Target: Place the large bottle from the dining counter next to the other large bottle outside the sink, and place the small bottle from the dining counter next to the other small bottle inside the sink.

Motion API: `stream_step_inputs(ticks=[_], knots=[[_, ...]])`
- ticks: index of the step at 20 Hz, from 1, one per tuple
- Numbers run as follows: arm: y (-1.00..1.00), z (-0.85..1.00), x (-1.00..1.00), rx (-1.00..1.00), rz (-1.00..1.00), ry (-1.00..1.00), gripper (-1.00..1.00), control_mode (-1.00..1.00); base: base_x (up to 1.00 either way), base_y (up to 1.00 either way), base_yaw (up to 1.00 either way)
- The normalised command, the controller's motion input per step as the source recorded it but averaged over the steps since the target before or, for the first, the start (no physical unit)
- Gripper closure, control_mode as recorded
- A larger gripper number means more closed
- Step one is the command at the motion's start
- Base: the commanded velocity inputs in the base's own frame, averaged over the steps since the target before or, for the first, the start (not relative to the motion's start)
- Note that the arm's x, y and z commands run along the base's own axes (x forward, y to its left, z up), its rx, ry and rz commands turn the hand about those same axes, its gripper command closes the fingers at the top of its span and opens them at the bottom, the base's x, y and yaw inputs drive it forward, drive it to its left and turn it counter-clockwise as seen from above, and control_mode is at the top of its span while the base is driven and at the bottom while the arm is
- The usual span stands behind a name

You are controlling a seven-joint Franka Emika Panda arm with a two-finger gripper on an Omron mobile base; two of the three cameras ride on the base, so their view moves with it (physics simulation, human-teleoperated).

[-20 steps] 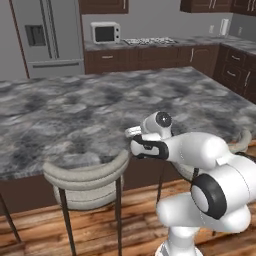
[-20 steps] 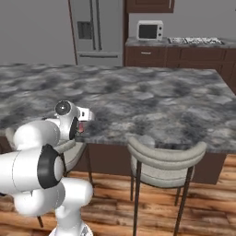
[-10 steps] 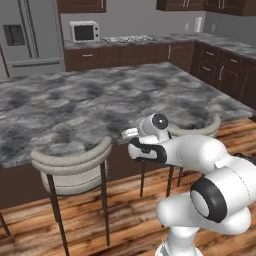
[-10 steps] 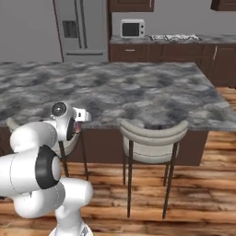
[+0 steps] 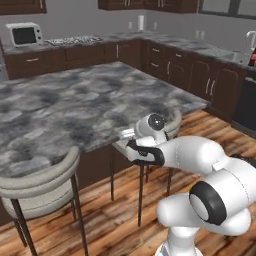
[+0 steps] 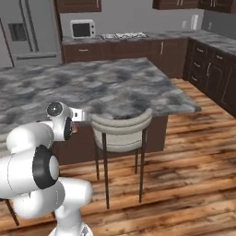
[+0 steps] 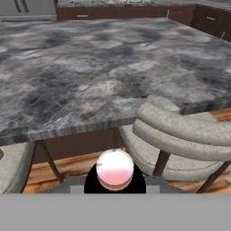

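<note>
The small bottle [image 7: 115, 168] shows end-on in the hand view as a pale pinkish round top between dark fingers. My gripper [image 7: 115, 181] is shut on it. The hand is tucked close to the arm, just off the near edge of the dining counter [image 5: 60, 110], above a stool. From the right base view the gripper [image 6: 75, 130] shows a reddish bit of the bottle at its tip, beside the dining counter [image 6: 115, 87]. The left base view has the gripper [image 5: 130, 146] at the counter's edge. The marbled top [image 7: 103, 67] carries no bottle that I can see.
Grey curved-back stools [image 5: 40, 185] [image 6: 122, 131] [image 7: 180, 135] stand along the near side of the island. Dark cabinets [image 5: 220, 85] run along the back and right, with a microwave [image 6: 83, 28] and a fridge [image 6: 27, 32]. Wooden floor [image 6: 193, 152] lies open to the right.
The whole scene has slid left in both base views, so the base has moved or turned right. The arm keeps its tucked pose and its grip on the small bottle.
</note>
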Motion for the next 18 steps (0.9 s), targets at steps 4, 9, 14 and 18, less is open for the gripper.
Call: stream_step_inputs(ticks=[4, 9, 14, 18], knots=[[0.00, 0.00, 0.00, 0.00, 0.00, 0.00, 1.00, 1.00, -0.25, 0.00, -0.39], [0.00, 0.00, 0.00, 0.00, 0.00, 0.00, 1.00, 1.00, -0.24, -0.02, -0.31], [0.00, 0.00, 0.00, 0.00, 0.00, 0.00, 1.00, 1.00, -0.08, -0.21, -0.25], [0.00, 0.00, 0.00, 0.00, 0.00, 0.00, 1.00, 1.00, 0.00, -0.48, -0.17]])
